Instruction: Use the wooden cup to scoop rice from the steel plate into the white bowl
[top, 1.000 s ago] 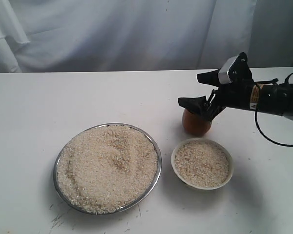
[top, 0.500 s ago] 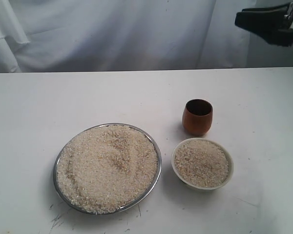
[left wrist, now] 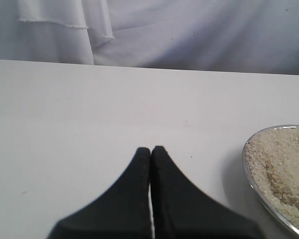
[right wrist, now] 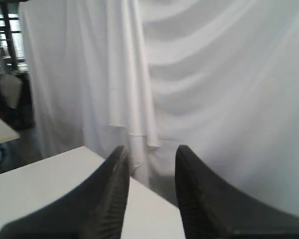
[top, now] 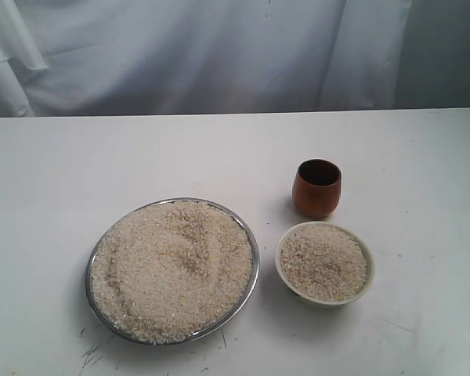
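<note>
Tabletop (top: 102, 157): steel plate (top: 253, 270) heaped with rice (top: 172, 266), its right side cut off in left wrist view; white bowl (top: 282, 274) just right of it, wooden cup (top: 316, 192) upright behind the bowl. Left claw (left wrist: 150, 149) pressed together, holding nothing; right claw (right wrist: 149, 154) parted, holding nothing, facing curtain (right wrist: 214, 74)

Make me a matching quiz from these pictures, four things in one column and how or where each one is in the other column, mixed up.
Things:
1. steel plate
2. white bowl
3. wooden cup
4. left gripper

States:
A. shut, holding nothing
B. upright, just beyond the bowl in the exterior view
C. widest dish, heaped with rice
D. small dish to the right of the plate in the exterior view

Pairs: 1-C, 2-D, 3-B, 4-A
</note>
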You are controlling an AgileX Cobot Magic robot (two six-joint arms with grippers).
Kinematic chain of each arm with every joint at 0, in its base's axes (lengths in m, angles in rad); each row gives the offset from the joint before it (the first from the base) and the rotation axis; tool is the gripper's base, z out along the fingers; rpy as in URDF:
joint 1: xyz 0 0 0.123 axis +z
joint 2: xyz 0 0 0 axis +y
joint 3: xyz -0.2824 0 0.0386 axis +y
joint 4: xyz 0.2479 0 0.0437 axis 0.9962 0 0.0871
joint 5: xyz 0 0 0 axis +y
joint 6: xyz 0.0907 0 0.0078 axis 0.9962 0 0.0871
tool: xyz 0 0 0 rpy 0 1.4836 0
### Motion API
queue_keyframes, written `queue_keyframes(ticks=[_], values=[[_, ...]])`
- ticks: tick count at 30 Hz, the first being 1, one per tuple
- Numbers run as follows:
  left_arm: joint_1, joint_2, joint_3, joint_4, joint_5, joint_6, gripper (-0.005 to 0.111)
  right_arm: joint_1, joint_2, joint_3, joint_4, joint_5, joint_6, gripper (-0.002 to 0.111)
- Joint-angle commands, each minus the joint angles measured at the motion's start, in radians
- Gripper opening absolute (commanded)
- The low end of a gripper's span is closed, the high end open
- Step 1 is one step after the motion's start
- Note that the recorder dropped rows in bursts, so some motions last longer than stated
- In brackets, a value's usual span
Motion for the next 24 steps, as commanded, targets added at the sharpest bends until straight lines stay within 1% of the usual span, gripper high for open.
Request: queue_keyframes(ticks=[1, 3, 4, 6, 9, 13, 16, 20, 24], values=[[-0.003, -0.004, 0.005, 0.001, -0.014, 0.0, 0.0, 0.06, -0.159, 0.05, 0.033, 0.525, 0.075, 0.03], [-0.003, -0.004, 0.005, 0.001, -0.014, 0.0, 0.0, 0.104, -0.263, 0.092, 0.033, 0.803, 0.102, 0.03], [-0.003, -0.004, 0.005, 0.001, -0.014, 0.0, 0.0, 0.124, -0.319, 0.121, 0.035, 0.913, 0.102, 0.03], [-0.003, -0.004, 0.005, 0.001, -0.014, 0.0, 0.0, 0.14, -0.421, 0.19, 0.033, 1.011, 0.076, 0.03], [-0.003, -0.004, 0.005, 0.001, -0.014, 0.0, 0.0, 0.14, -0.585, 0.307, 0.033, 1.049, 0.029, 0.03], [-0.003, -0.004, 0.005, 0.001, -0.014, 0.0, 0.0, 0.14, -0.838, 0.497, 0.035, 1.052, 0.027, 0.03], [-0.003, -0.004, 0.005, 0.001, -0.014, 0.0, 0.0, 0.14, -0.982, 0.636, 0.048, 1.047, 0.062, 0.03], [-0.003, -0.004, 0.005, 0.001, -0.014, 0.0, 0.0, 0.14, -1.116, 0.777, 0.048, 1.018, 0.108, 0.03], [-0.003, -0.004, 0.005, 0.001, -0.014, 0.0, 0.0, 0.14, -1.178, 0.877, 0.065, 0.969, 0.122, 0.03]])
